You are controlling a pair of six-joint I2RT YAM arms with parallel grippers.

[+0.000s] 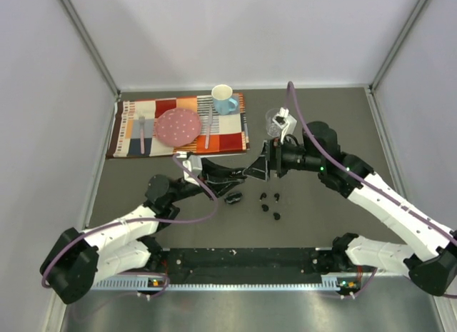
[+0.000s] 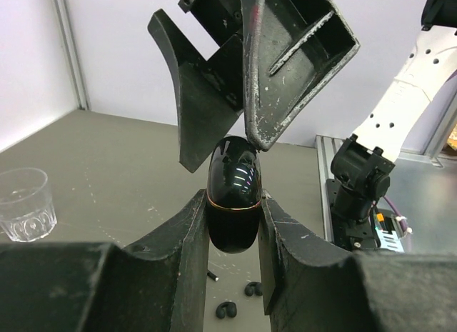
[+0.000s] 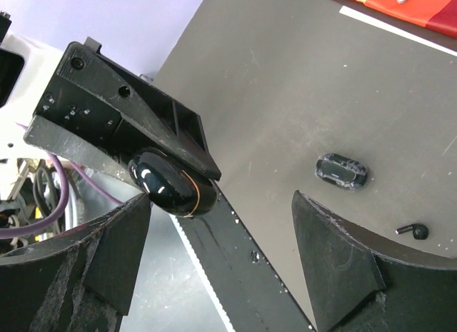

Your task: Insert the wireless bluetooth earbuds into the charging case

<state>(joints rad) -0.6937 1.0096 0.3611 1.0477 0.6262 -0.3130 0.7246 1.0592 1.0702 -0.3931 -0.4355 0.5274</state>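
The four earbuds (image 1: 270,205) lie loose on the dark table (image 1: 314,225), close together between the two arms. None sits in a case. A second case (image 1: 233,199) lies just beside them to their left. Above them, off the table, the closed charging case (image 2: 232,196), glossy black with a thin orange seam, is pinched at its sides by the left gripper (image 2: 232,214). The right gripper (image 3: 221,203) has its fingers spread wide astride the case, one fingertip (image 2: 258,141) touching its top.

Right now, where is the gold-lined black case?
Middle of the left wrist view: the case is pinched in the left gripper, with the open right gripper around it.
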